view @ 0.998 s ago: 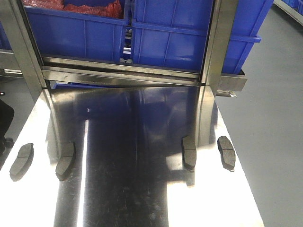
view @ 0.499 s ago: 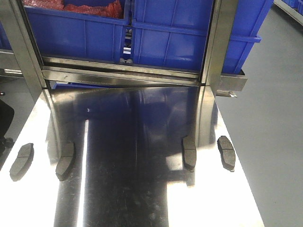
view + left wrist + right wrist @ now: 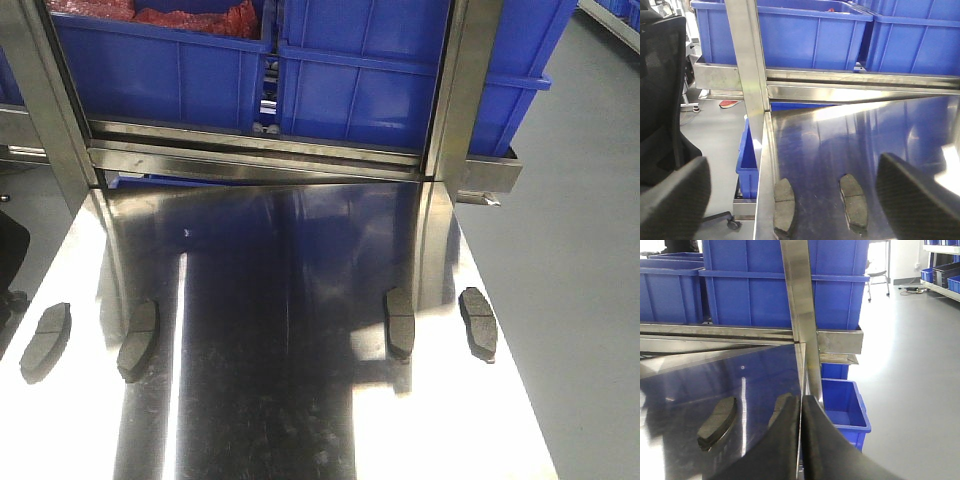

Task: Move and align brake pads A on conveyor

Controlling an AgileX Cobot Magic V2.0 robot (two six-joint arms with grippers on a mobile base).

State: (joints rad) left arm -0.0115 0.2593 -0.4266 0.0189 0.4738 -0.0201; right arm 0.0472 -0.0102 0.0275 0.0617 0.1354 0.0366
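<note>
On the shiny steel table (image 3: 300, 400) we see four brake pads (image 3: 400, 322). They are dark grey, flat and slightly curved, and lie in two pairs, one near the left edge and one near the right, well apart. In the left wrist view a thin groove crosses each pad's middle.

The left hand (image 3: 792, 167) is spread wide, touching nothing, its blurred fingers (image 3: 675, 200) cut off by the frame. The right hand (image 3: 801, 407) is clenched with nothing between its fingers, and it hides part of one pad. Blue bins (image 3: 330, 90) behind are cut off at the top.
</note>
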